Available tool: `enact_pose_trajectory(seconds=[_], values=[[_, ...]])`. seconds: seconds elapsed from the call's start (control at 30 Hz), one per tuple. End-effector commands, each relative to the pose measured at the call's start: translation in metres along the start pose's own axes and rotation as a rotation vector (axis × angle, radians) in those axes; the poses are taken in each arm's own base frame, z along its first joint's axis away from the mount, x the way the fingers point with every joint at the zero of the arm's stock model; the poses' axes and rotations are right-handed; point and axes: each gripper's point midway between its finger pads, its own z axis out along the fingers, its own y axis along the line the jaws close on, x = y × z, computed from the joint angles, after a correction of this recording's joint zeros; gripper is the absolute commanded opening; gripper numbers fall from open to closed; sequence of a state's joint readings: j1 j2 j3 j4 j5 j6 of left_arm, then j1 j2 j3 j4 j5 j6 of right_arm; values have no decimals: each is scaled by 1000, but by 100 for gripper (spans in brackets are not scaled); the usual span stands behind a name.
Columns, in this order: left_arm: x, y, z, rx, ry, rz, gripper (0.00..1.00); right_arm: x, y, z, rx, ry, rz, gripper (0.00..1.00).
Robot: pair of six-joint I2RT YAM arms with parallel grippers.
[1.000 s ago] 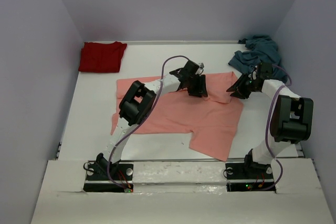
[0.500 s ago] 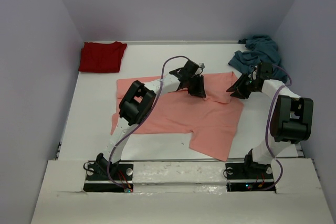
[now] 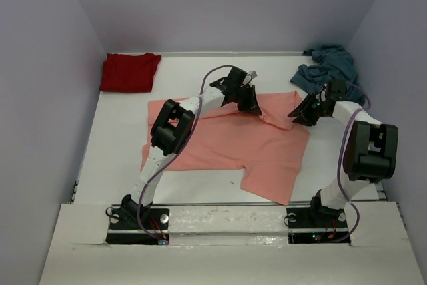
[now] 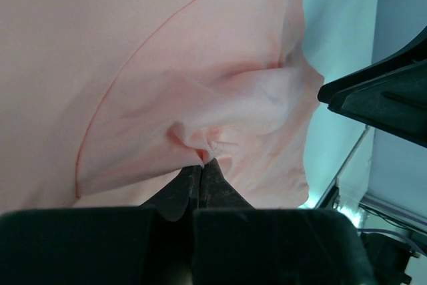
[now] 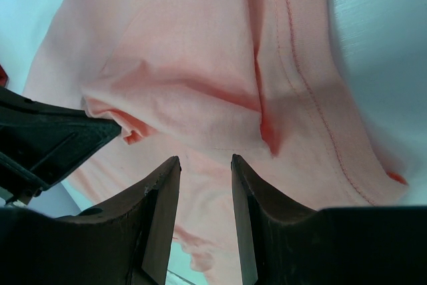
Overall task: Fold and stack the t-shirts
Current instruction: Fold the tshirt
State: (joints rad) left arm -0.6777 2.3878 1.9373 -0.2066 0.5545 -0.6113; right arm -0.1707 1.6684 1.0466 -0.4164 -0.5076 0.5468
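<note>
White table point(image 3: 113, 139), pale lilac walls point(image 3: 227, 5)

The left fingers point(image 4: 180, 195) closed on the salmon-pink shirt point(image 3: 227, 145) and shifted farther back.

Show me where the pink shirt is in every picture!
Top external: pink shirt spread out in the middle.
Left wrist: fills the view; the left gripper pinches a fold of it.
Right wrist: fills the view beyond the open right gripper.
Shared landmark: the left gripper, the black shape at left in the right wrist view.
</note>
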Motion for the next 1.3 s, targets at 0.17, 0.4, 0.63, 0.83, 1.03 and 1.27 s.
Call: enact_pose_trajectory(seconds=[0.17,0.4,0.63,0.83,1.03,1.27], values=[[-13,-10,-23,108,87,-202,0,-8,8,-4,-38,-28,-19,42],[-11,19,-45,-77,122,-271,0,-8,10,-5,-42,-27,-15,43],[12,31,-51,-132,202,-323,0,-7,11,-4,-49,-20,-8,42],[19,7,-48,-39,227,-340,4,-5,11,-4,-53,-12,-12,43],[0,-37,-55,114,183,-300,99,3,4,-1,-45,6,-9,43],[-25,-58,-79,135,71,-241,99,16,-11,7,-19,34,14,43]])
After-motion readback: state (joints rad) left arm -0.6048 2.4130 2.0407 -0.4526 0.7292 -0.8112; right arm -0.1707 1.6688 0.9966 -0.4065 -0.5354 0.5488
